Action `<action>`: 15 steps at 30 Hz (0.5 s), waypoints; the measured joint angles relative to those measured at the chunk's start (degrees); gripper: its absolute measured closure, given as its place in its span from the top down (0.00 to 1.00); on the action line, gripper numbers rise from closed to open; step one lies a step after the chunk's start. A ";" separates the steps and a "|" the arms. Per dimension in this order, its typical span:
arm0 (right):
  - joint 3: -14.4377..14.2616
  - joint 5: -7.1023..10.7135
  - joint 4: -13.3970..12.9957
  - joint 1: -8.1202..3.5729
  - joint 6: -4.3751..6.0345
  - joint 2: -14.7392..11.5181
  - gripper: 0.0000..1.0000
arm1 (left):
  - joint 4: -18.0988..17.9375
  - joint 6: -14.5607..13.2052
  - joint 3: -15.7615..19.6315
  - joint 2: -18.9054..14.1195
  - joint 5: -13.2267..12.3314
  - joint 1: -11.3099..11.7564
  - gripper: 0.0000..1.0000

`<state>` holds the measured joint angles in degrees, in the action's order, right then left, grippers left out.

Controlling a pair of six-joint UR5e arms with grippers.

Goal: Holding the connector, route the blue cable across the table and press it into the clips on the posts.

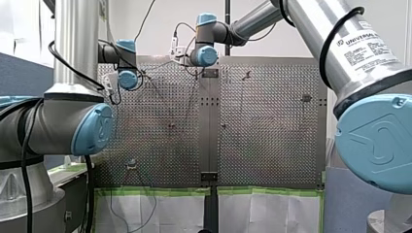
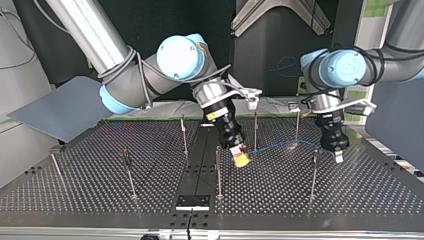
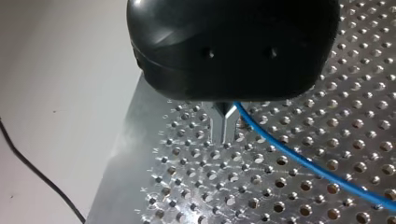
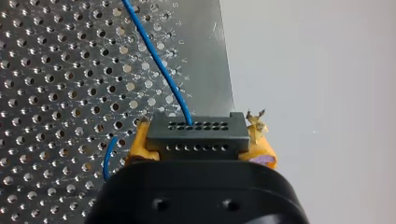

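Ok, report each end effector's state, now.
Left end effector: closed, holding nothing.
Right end effector: closed on the connector.

Both arms angled down. My right pincer (image 2: 241, 159), yellow pads, clamped on the connector (image 4: 196, 133); my left pincer (image 3: 223, 128), metal fingers (image 3: 218, 125) pressed together, pointed down

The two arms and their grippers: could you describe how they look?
Both my left arm and my right arm are silver tubes with light blue joint caps and black cables looped around them. The right one carries a white label reading UNIVERSAL ROBOTS. On my right gripper the body is black and the pads yellow; my left gripper is black too, with narrow metal fingers.
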<state>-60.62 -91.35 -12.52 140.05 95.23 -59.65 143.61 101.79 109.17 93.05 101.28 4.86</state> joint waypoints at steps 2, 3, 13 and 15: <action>0.00 -0.37 0.02 0.00 -0.13 0.00 0.00 | -0.41 0.42 -0.04 0.21 -0.64 0.40 0.00; 0.01 -0.67 0.02 0.00 -0.20 0.00 0.00 | -0.77 0.79 -0.09 0.37 -0.95 0.71 0.00; 0.14 -2.32 0.22 -0.12 -0.71 -0.07 0.00 | -1.96 2.63 -1.47 3.64 -5.00 3.83 0.00; 0.28 -2.60 0.29 -0.24 -0.74 -0.07 0.00 | -2.14 2.70 -1.74 4.15 -6.04 3.95 0.00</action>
<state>-60.34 -93.95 -12.23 139.81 94.50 -59.72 141.47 104.49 107.44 97.20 95.24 8.81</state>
